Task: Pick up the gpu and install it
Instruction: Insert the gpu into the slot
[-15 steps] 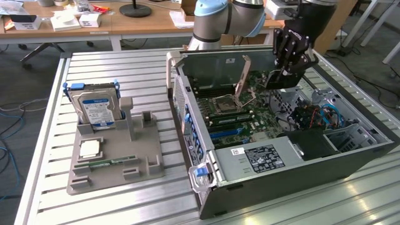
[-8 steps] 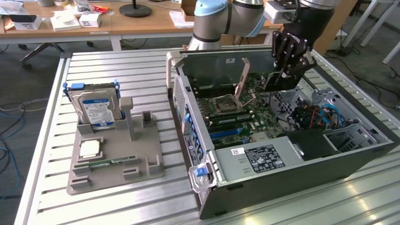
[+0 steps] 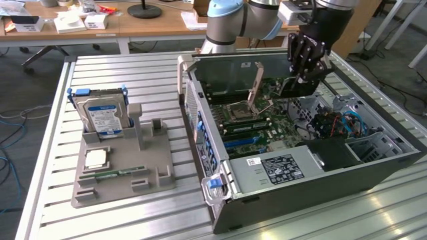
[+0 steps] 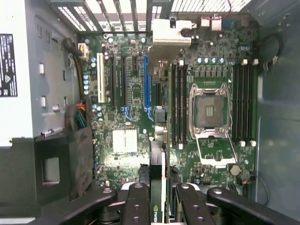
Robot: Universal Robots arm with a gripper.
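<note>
The tool [image 3: 305, 71], clamped on the gpu [image 3: 296, 89], is holding that thin dark card edge-on inside the open computer case [image 3: 320, 197], over the motherboard [image 4: 133, 164] and near its long blue slot [image 4: 146, 84], while a hard drive [image 3: 100, 117] is standing in the grey tray [image 3: 153, 167] on the surface [image 3: 133, 70], exterior view's left.

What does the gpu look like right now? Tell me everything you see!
The gpu is a thin, flat, dark card, seen edge-on from the wrist, with a small logo near the grip. The gripper pinches it between its fingers, holding it on edge inside the open computer case, above the green motherboard. It looks not yet seated in a slot.
</note>
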